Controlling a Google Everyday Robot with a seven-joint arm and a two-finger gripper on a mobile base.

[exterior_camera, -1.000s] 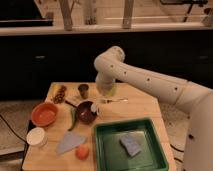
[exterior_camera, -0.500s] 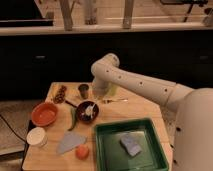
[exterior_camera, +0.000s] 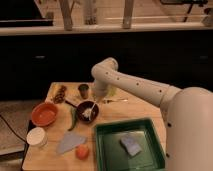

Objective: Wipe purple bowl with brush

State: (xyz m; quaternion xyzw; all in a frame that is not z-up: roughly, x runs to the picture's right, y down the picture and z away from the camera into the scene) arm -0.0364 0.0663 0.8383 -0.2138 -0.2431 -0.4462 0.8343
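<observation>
Camera view
gripper: The gripper is at the end of the big white robot arm. It hangs just above the back right edge of the bowl and is clamped on the top of the brush handle.
brush: The small brush with a white bristly head and thin pale handle is tilted. Its white head is down inside the bowl, and its handle leans up and to the right into the gripper.
bowl: The small round dark purple bowl sits near the middle of the light wooden surface.
cup: A small dark cup stands just behind the purple bowl.
orange bowl: A round orange-red bowl sits to the left of the purple bowl, apart from it.
tray: A green square plastic tray is at the front right of the surface.
sponge: A blue-grey sponge lies inside the tray.
utensil: A silvery utensil lies flat on the surface to the right of the gripper.
fruit: A small round orange fruit sits at the front, just left of the tray.
lid: A round white lid sits at the front left.
</observation>
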